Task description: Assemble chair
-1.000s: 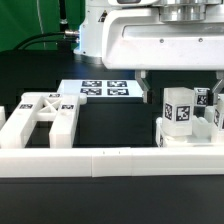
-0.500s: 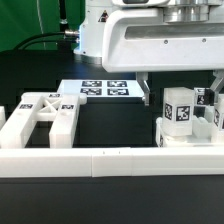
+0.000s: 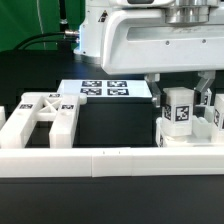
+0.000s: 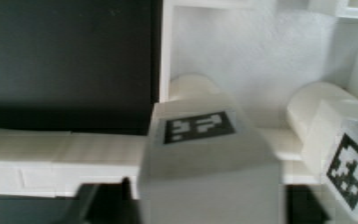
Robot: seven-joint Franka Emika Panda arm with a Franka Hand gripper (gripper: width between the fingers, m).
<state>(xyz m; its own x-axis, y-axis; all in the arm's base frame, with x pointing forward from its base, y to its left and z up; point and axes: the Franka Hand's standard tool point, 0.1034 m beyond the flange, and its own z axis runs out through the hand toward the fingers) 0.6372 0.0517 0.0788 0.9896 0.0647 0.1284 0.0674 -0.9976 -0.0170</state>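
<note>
A white square chair leg (image 3: 180, 112) with a black-and-white tag stands upright on white chair parts (image 3: 190, 142) at the exterior view's right. My gripper (image 3: 181, 99) hangs over it with one finger (image 3: 157, 92) on each side, open and astride its top. In the wrist view the leg (image 4: 208, 150) fills the space between my dark fingers (image 4: 105, 203), and I cannot tell if they touch it. A second tagged leg (image 4: 348, 150) stands close beside it. The cross-braced chair frame (image 3: 40, 116) lies at the exterior view's left.
The long low white rail (image 3: 100, 160) runs along the front. The marker board (image 3: 105, 90) lies flat behind the middle. Another small tagged piece (image 3: 216, 112) stands right of the straddled leg. Black table shows between the frame and the right-hand parts.
My gripper has stayed in place; its fingers have drawn closer together on either side of the tagged leg. The parts have not moved.
</note>
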